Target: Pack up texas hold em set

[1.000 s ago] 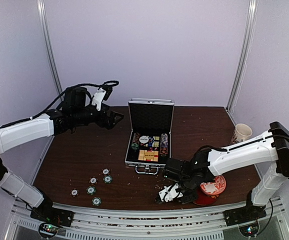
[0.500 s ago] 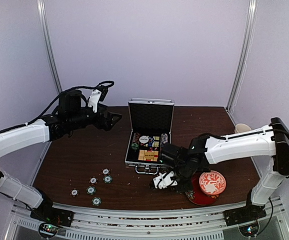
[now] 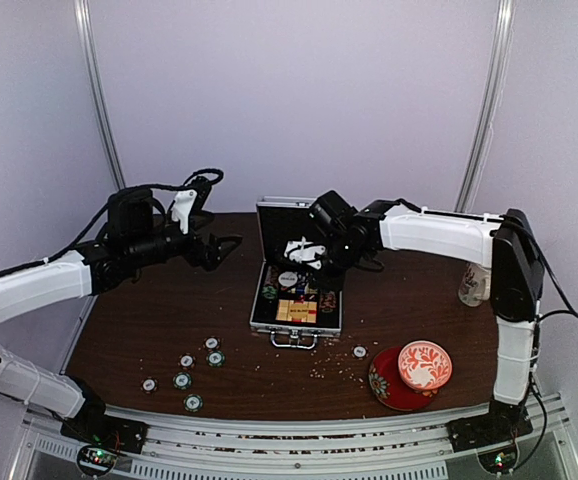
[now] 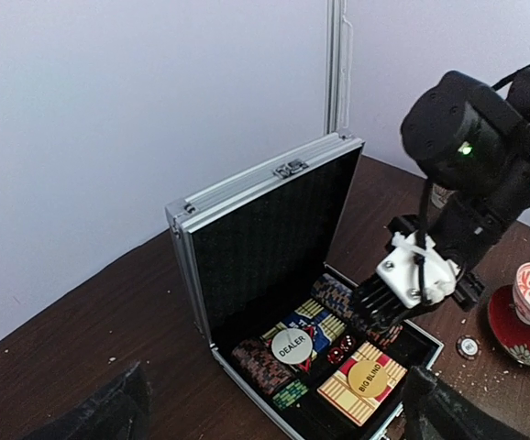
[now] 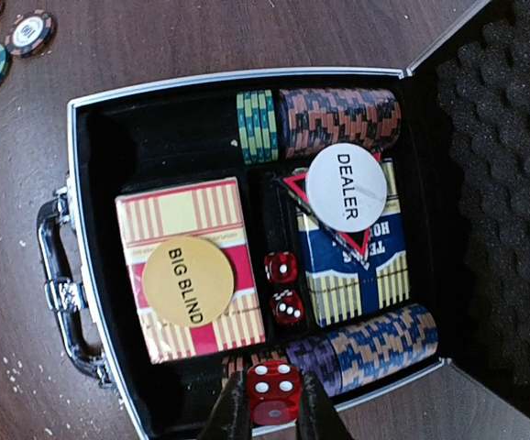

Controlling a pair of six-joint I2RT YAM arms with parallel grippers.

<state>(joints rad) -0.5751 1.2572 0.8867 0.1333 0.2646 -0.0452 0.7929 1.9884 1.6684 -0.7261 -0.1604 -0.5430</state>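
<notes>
1. Shows the silver aluminium briefcase (image 3: 302, 232) open at the centre of the overhead view on a dark brown table (image 3: 149, 320). The lid is upright, with ribbed metal edges and a black egg-crate foam lining.
2. Catches the right gripper (image 5: 272, 414) at the lower edge of the right wrist view, over the tray. Its black fingertips are clenched on a glossy red die (image 5: 272, 387) with white pips.
3. Finds in the tray a striped red-tan card box (image 5: 187, 229) topped by a round tan "BIG BLIND" disc (image 5: 187, 282). To its right is a blue card box (image 5: 352, 275) under a white "DEALER" button (image 5: 346, 186).
4. Notes two more dice (image 5: 281, 268) between the boxes. Rows of edge-striped chips (image 5: 338, 117) stand on edge along the top and bottom of the tray.
5. Places the left gripper (image 3: 229, 243) left of the case in the overhead view, above the table and apart from the lid. Its jaws are spread wide and hold nothing.
6. Picks out loose chips (image 3: 184, 378), round and flat, at the lower left of the table. A single chip (image 3: 359, 351) lies lower right of the case.
7. Sets the single chip near a red saucer (image 3: 384, 388) carrying a red-and-white patterned bowl (image 3: 424, 365).
8. Glimpses a white mug (image 3: 472, 288) at the right, partly hidden by the arm.
</notes>
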